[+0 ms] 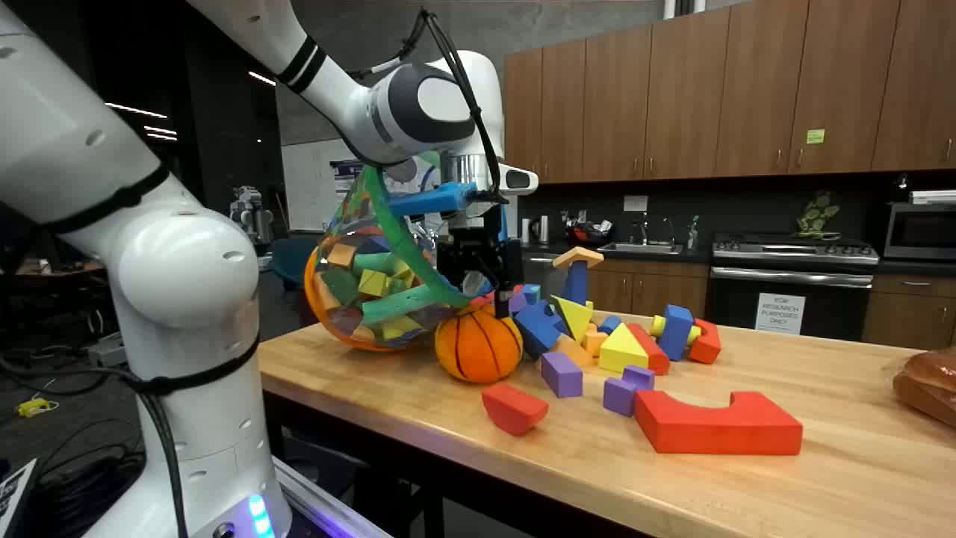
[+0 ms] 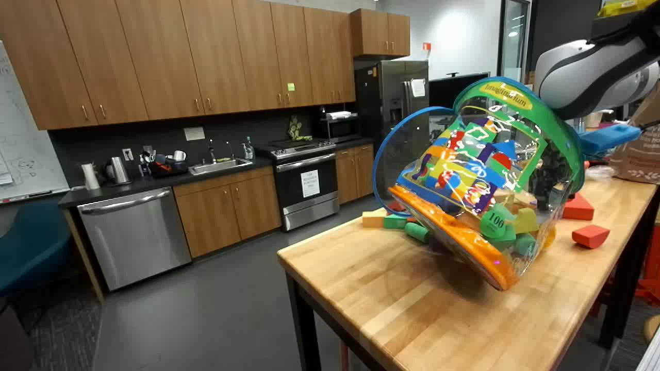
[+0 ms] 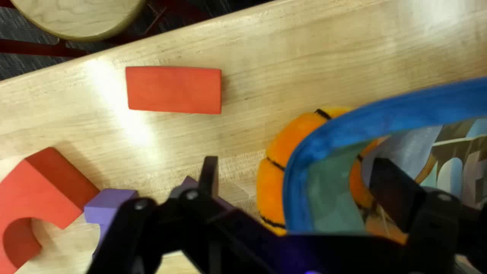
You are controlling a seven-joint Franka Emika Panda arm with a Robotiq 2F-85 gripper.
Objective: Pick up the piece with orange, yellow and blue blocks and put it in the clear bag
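Observation:
A stack with an orange block (image 1: 578, 258) on an upright blue block (image 1: 576, 282), with yellow at its foot, stands behind the block pile in an exterior view. The wrist view does not show it. The clear bag (image 1: 373, 276) leans tilted on the table with several blocks inside; it also shows in an exterior view (image 2: 521, 180), its blue-rimmed flap (image 2: 378, 154) open. My gripper (image 1: 484, 290) is low beside the bag's mouth, above the orange ball. In the wrist view the gripper (image 3: 300, 175) is open, and the bag's blue rim (image 3: 298, 186) lies between its fingers; contact cannot be told.
An orange ball (image 1: 478, 346) sits against the bag. A red half-round block (image 1: 515, 409), a red arch (image 1: 721, 424) and purple blocks (image 1: 562, 374) lie near the table's front edge. Several mixed blocks are heaped behind the ball. A brown package (image 1: 926, 385) lies at the far end.

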